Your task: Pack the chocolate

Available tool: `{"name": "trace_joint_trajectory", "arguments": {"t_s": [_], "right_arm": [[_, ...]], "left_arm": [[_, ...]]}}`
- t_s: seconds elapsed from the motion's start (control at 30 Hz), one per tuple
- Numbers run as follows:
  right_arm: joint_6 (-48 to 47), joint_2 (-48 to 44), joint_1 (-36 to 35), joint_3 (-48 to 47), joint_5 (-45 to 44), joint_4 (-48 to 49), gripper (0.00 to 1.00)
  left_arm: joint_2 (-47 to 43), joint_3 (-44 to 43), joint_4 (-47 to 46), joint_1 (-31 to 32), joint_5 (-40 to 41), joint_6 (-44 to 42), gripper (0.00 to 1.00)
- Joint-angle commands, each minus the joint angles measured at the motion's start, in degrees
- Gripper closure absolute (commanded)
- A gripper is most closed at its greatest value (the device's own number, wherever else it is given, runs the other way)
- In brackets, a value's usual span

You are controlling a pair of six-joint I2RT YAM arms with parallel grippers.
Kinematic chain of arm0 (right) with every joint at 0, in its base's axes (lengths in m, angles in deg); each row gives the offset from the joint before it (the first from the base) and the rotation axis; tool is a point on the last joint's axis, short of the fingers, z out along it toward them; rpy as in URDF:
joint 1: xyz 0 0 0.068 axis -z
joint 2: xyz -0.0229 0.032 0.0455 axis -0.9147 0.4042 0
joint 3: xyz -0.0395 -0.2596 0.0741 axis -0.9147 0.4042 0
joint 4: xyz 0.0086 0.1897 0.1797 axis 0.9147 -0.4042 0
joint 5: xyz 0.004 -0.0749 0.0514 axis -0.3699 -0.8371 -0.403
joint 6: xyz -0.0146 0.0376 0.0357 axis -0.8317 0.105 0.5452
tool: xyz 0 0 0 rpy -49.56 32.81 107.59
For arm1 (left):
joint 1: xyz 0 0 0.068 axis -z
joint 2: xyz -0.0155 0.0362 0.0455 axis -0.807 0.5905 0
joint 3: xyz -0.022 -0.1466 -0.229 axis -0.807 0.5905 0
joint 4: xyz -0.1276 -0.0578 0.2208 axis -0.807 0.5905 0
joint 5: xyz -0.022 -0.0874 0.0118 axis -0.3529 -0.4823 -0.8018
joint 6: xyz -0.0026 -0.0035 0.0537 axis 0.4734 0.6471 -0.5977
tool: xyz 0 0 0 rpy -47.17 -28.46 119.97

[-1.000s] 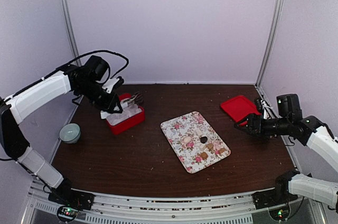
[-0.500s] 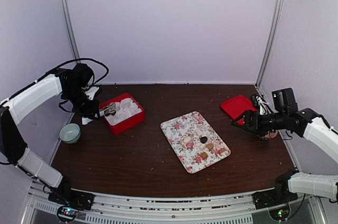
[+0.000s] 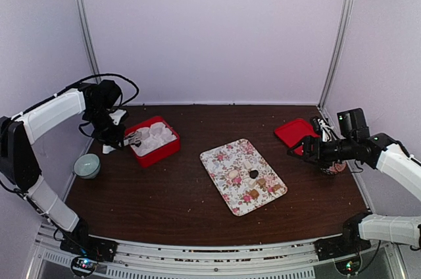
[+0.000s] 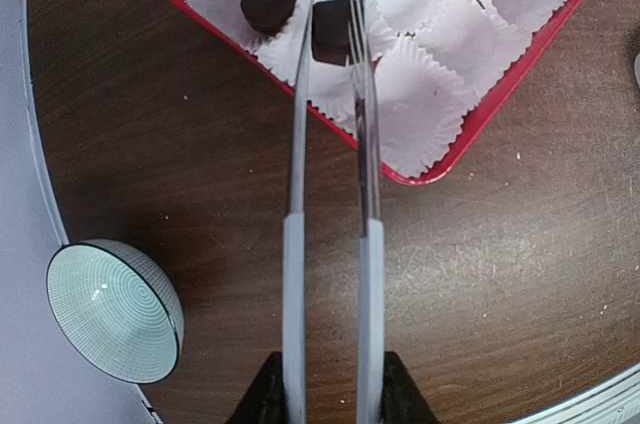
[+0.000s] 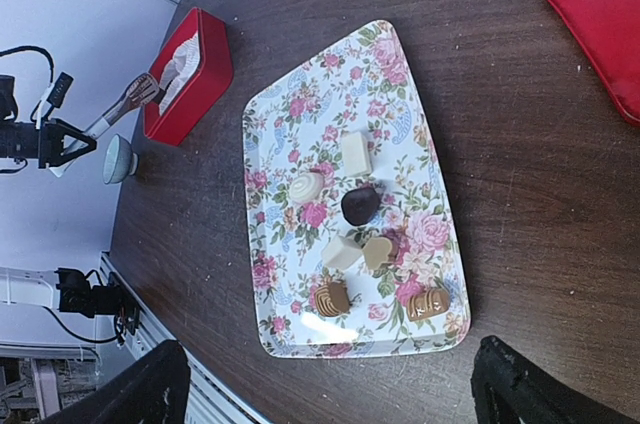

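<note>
- Dark chocolate [image 4: 330,30], one lump, sits pinched between the tips of the tongs [image 4: 327,244], at the near corner of the red box [image 4: 480,116].
- Left end effector [image 4: 330,399] is narrowed on the tong handles and squeezes them together. The tongs run straight out from it, with their long axis pointing into the box.
- Directly under the held lump lies a white paper cup [image 4: 330,79] that looks unfilled. Letting go here should drop the lump into it. Whether the lump already touches the paper I cannot tell.
- A second dark lump [image 4: 268,6] sits in the next cup to the left, near the held one but apart from it.
- Right end effector [image 3: 302,150] stands wide and holds nothing. It is beside the red lid [image 3: 296,131], well apart from the box, so the left arm alone is at the box.
- The tray [image 5: 290,124] lies between the arms, nearer the right one, with seven lumps on it: one dark [image 5: 360,205], two white, two cream and two brown.
- Counts: nine lumps in all, one box, one lid, one tray, one pair of tongs, and one bowl [image 4: 115,309] on the bench [image 4: 500,274] beside the box. There are several cups, but the row is cut off, so I give no exact number.
</note>
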Motion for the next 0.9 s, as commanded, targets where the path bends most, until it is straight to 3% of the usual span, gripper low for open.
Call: {"name": "trace_joint_trajectory", "arguments": {"t_s": [0.0, 0.3, 0.7, 0.87], "right_arm": [[0.17, 0.48, 0.49, -1.18, 0.49, 1.63, 0.0], [0.12, 0.67, 0.57, -1.89, 0.49, 1.48, 0.0], [1.84, -3.14, 0.98, -1.92, -1.74, 1.89, 0.0], [2.04, -5.69, 1.76, -1.56, -2.13, 1.59, 0.0]], "left_arm": [[0.59, -2.09, -0.59, -0.5, 0.21, -1.22, 0.75], [0.47, -1.77, -0.33, -0.58, -0.51, -1.53, 0.64], [-4.8, -4.33, -3.39, -0.05, -7.18, 0.79, 0.64], [-6.86, -4.72, -6.89, 3.35, -9.93, 1.65, 0.64]]}}
